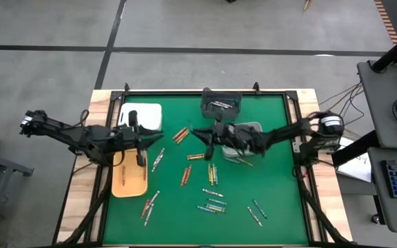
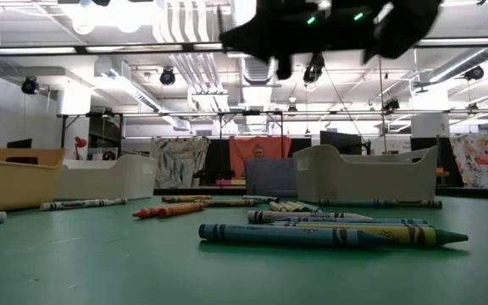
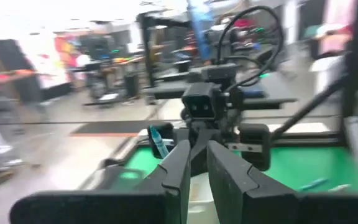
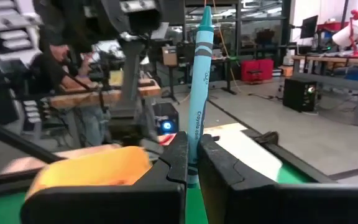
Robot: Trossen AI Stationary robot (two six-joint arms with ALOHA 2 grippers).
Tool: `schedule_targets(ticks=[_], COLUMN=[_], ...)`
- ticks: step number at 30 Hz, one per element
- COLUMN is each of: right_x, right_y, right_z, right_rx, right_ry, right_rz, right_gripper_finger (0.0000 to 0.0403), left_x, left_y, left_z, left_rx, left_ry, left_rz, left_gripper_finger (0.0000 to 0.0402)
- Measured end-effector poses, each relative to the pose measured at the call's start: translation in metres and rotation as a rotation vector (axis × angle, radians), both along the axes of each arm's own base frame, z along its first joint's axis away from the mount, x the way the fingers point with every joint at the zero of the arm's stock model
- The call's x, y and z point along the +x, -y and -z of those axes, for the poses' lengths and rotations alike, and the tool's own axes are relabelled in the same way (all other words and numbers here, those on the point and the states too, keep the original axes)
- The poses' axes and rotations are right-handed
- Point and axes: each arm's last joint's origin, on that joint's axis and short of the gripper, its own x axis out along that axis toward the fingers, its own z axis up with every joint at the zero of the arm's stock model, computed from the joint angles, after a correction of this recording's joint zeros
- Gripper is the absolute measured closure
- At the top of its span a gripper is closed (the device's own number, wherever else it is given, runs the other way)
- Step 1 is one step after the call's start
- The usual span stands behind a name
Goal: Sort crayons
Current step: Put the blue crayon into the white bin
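Several crayons (image 1: 212, 176) lie scattered on the green mat, and a blue-green one (image 2: 312, 233) lies nearest in the low view. My right gripper (image 4: 191, 163) reaches level from the table's right to mid-table (image 1: 202, 138) and is shut on a blue-green crayon (image 4: 201, 81). My left gripper (image 3: 196, 163) hangs level at the left (image 1: 156, 138), above where the white tray meets the tan one. It faces the right gripper, its fingers shut with nothing showing between them. My right gripper pinches the blue-green crayon's blunt end (image 4: 194, 140) between its two fingers. The fingers come level from the table's right side. The rest of the crayon stands out past the fingertips, its pointed tip (image 4: 207, 12) free, and it is lifted clear of the mat.
A white tray (image 1: 147, 110) and a tan tray (image 1: 119, 186) sit at the left. A dark tray (image 1: 220, 107) holding crayons stands at the far edge, and a pale tray (image 1: 250, 127) lies under my right arm. Open mat lies toward the near edge.
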Motion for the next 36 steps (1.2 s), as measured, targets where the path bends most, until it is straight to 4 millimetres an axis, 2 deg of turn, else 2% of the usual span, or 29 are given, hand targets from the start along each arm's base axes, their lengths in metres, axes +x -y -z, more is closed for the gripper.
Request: schedule_targets(ticks=[9,16,19,27,36], right_x=[0.070,0.125,0.143,0.181,0.197], right_y=[0.082,0.128,0.138,0.148,0.153], right_z=[0.016,0.030,0.032,0.035,0.042], right_rx=[-0.030,-0.003,-0.003,-0.030,-0.017], right_ry=[-0.005,-0.023,-0.062,-0.163,-0.232], right_rz=[-0.005,0.019,0.026,0.023,0.025], right_gripper_finger=[0.0390,0.0390,0.0390,0.0390,0.0390], left_x=[-0.019,-0.033,-0.039,-0.044,-0.043], left_y=[-0.009,-0.016,-0.018,-0.020,-0.020], left_z=[-0.004,-0.013,-0.015,-0.017,-0.015], left_rx=[0.096,0.070,0.032,0.031,0.043], left_ry=[-0.025,0.034,0.062,0.070,0.049], left_rz=[-0.112,-0.205,-0.219,-0.222,-0.222], left_gripper_finger=[0.0364,0.0364,0.0364,0.0364,0.0364])
